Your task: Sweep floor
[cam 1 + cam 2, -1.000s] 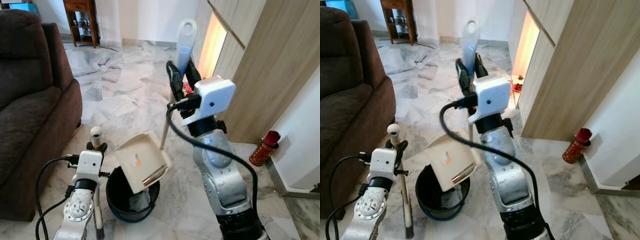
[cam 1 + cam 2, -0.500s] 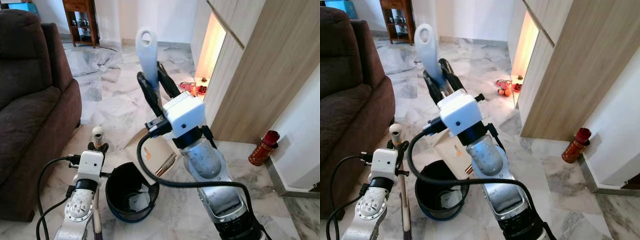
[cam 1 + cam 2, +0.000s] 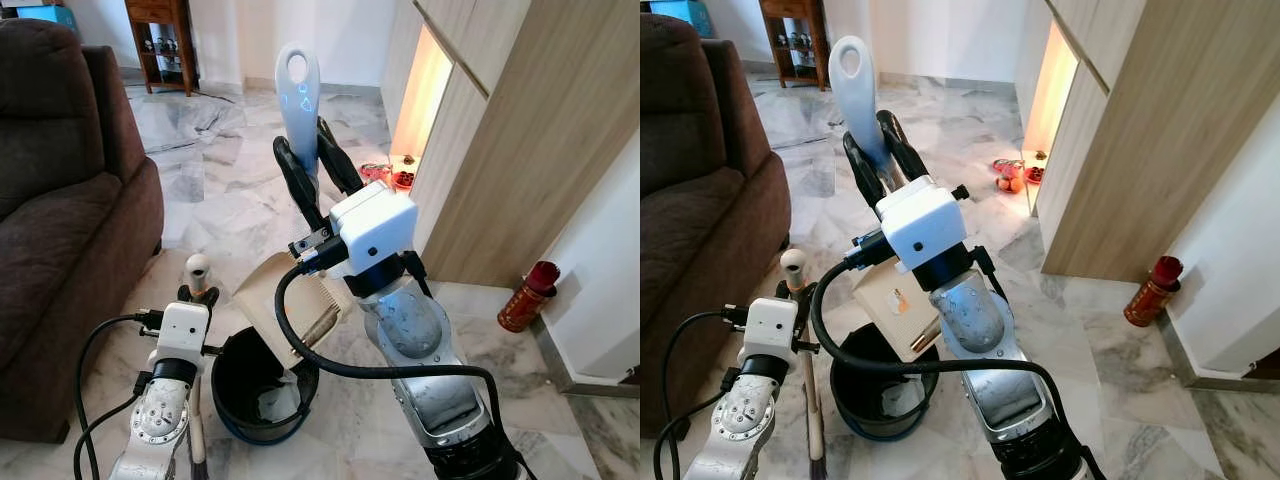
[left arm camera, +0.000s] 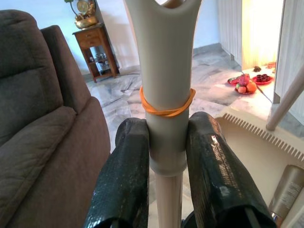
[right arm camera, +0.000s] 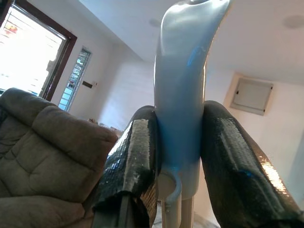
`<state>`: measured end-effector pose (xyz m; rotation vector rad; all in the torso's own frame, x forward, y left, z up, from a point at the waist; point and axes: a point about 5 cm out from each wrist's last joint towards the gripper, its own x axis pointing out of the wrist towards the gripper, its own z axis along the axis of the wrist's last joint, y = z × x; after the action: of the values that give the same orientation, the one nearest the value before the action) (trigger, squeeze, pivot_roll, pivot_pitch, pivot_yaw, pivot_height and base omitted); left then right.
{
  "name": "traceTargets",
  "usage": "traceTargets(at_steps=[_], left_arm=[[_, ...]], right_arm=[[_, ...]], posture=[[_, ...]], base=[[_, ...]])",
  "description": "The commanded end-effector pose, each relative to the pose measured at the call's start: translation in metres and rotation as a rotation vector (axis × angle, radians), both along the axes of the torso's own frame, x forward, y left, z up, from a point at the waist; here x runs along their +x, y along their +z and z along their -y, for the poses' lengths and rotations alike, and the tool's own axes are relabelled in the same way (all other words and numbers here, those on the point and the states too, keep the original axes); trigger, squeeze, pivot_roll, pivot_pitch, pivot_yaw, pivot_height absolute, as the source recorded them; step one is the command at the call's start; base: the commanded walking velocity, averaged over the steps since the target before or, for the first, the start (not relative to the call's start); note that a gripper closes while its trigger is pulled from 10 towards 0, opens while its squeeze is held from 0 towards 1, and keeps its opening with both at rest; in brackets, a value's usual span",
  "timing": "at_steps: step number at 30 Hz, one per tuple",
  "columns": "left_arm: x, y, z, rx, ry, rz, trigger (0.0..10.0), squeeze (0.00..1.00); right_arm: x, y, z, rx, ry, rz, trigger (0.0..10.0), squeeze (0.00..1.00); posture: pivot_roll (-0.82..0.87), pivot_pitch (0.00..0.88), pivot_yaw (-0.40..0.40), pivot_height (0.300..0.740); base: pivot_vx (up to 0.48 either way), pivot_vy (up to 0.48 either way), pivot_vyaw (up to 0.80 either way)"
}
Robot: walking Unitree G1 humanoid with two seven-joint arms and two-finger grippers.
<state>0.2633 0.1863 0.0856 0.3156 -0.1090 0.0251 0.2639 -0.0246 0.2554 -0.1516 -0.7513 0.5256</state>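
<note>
My right gripper (image 3: 301, 137) is shut on the pale blue handle (image 3: 298, 90) of a cream dustpan (image 3: 272, 300), raised at chest height. The pan hangs tilted over the rim of a black bin (image 3: 240, 385) on the marble floor. A metallic cylinder (image 3: 322, 325) lies at the pan's lower edge. My left gripper (image 3: 197, 294), low and just left of the bin, is shut on the cream broom handle (image 4: 166, 95), which carries an orange rubber band. The broom stands upright beside the bin. White paper lies inside the bin.
A brown sofa (image 3: 60, 200) fills the left side. A wooden cabinet wall (image 3: 520, 130) runs along the right, with a red canister (image 3: 525, 295) at its foot. A red plate of fruit (image 3: 395, 175) sits on the floor ahead. A wooden side table (image 3: 165, 40) stands far back.
My right arm swung the dustpan handle to the left, then slightly back. The pan stayed over the bin and still leans over its rim. The left arm stayed put.
</note>
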Motion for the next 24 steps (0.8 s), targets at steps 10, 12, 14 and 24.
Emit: traceTargets(at_steps=[10,12,14,24], left_arm=[[0.0036,0.005,0.0047,0.036,-0.038,0.033,10.0,0.0],[0.0036,0.005,0.0046,0.036,-0.037,0.034,10.0,0.0],[0.0041,0.0053,0.0038,0.037,-0.035,0.035,10.0,0.0],[0.0038,0.0033,0.005,0.035,-0.04,0.029,10.0,0.0]], right_arm=[[-0.0169,0.022,-0.0046,-0.027,0.046,0.179,10.0,0.0],[-0.0171,0.0221,-0.0049,-0.032,0.047,0.182,10.0,0.0],[-0.0173,0.0215,-0.0057,-0.041,0.055,0.181,10.0,0.0],[-0.0079,0.0198,0.0016,-0.034,-0.035,0.169,10.0,0.0]], posture=[[0.1,0.0,-0.064,0.74],[0.1,0.0,-0.064,0.74],[0.1,0.0,-0.065,0.74],[0.1,0.0,-0.066,0.74]], base=[[0.0,0.0,0.0],[0.0,0.0,0.0],[0.0,0.0,0.0],[0.0,0.0,0.0]])
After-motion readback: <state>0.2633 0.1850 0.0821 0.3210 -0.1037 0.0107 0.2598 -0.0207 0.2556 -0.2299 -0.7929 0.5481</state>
